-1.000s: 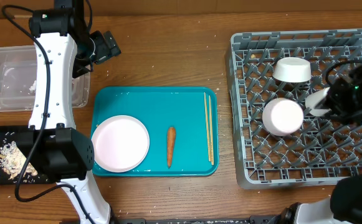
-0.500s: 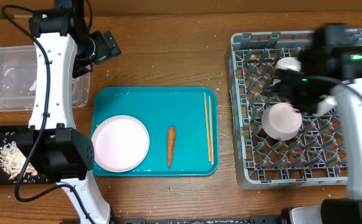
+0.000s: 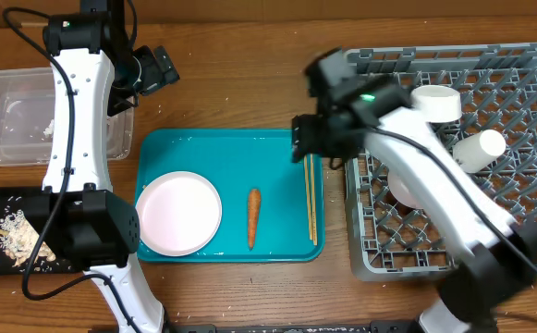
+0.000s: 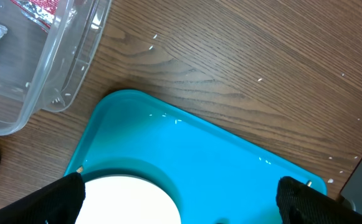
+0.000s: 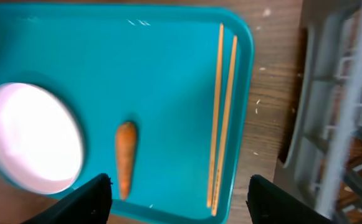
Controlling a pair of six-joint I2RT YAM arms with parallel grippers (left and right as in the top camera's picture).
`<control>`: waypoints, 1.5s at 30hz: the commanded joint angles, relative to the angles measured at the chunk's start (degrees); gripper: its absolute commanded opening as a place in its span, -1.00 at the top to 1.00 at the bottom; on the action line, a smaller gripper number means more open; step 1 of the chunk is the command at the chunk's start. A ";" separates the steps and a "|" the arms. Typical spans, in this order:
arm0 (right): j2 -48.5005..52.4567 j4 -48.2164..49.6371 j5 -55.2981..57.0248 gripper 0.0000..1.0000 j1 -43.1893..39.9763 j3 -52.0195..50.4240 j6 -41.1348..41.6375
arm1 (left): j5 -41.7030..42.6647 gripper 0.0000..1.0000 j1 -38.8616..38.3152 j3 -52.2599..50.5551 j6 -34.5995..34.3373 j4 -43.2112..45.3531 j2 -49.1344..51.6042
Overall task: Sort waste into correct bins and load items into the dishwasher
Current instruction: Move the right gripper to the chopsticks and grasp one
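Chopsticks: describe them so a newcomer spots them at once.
Find the teal tray left of the dish rack. Along its right edge lie the chopsticks, side by side. Thin pale wooden sticks, unlike the stubby orange carrot and round plate.

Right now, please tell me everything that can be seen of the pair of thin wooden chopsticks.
The pair of thin wooden chopsticks is pale, straight and plain. Both sticks lie flat, side by side, along the right edge of the large teal plastic tray, drawing together toward its near end. Only the tray touches them; the small orange carrot lies apart, to their left.
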 commanded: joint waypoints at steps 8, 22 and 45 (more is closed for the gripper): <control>15.50 2.40 1.51 -0.32 0.44 -0.74 0.83 | 0.22 -1.00 -0.46 0.02 -0.52 0.07 -0.87; 20.37 5.97 1.53 -0.24 3.37 -1.22 0.22 | 0.22 -1.00 -0.46 0.02 -0.52 0.07 -0.87; 24.39 8.41 3.02 -0.15 3.48 -2.29 -1.53 | 0.20 -1.00 -0.46 0.02 -0.52 0.07 -0.87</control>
